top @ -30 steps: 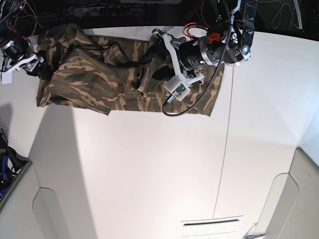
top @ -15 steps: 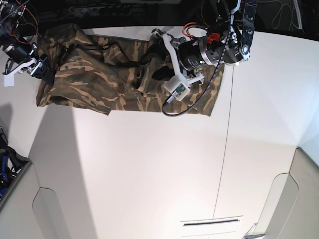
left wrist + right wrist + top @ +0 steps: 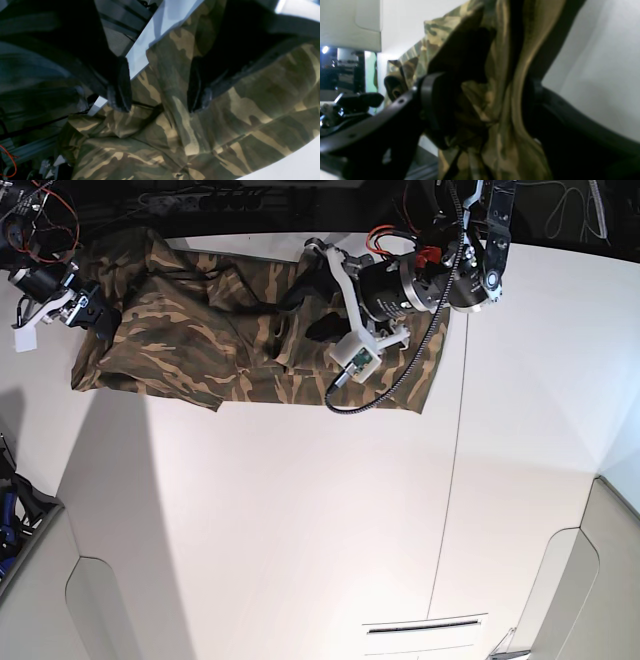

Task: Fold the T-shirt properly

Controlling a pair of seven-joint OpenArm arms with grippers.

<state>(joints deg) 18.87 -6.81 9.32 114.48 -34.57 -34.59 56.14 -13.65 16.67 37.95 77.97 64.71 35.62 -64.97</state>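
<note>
The camouflage T-shirt (image 3: 190,340) lies spread along the back of the white table (image 3: 300,510). My left gripper (image 3: 305,312) hovers over the shirt's middle. In the left wrist view it (image 3: 160,97) is open, and its dark fingertips (image 3: 120,87) straddle a raised ridge of cloth (image 3: 175,107). My right gripper (image 3: 95,315) is at the shirt's left edge. In the right wrist view it (image 3: 485,110) is open around a bunched fold of the T-shirt (image 3: 500,75). The neck label is hidden.
A black cable (image 3: 400,380) loops from the left arm over the shirt's right part. Dark equipment and wires (image 3: 230,200) line the table's back edge. A table seam (image 3: 455,480) runs front to back. A dark bin (image 3: 20,510) stands at the left.
My right gripper has moved slightly right. The left arm has not moved.
</note>
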